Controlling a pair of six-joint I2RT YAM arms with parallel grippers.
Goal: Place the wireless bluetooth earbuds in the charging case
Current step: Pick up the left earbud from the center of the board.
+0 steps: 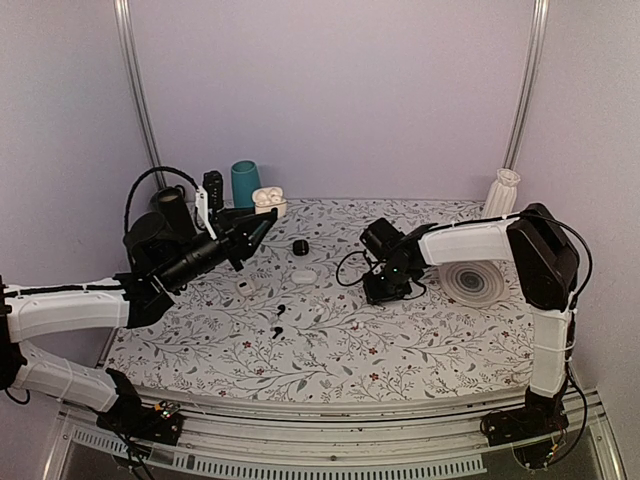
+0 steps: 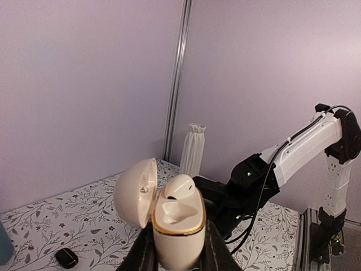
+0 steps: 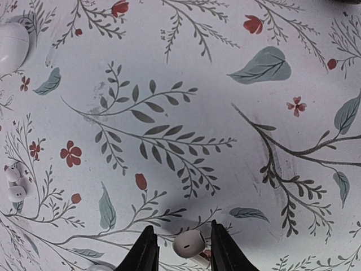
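Upright, charging case (image 2: 177, 228) inside left hand (image 2: 179, 255)

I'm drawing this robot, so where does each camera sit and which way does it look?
Top external: above, behind the arms, looking down at the table; both arms show.
Left wrist: faces sideways at the charging case in its own fingers.
Right wrist: faces straight down at an earbud between its own fingers.
Shared: top and left wrist both show the charging case.
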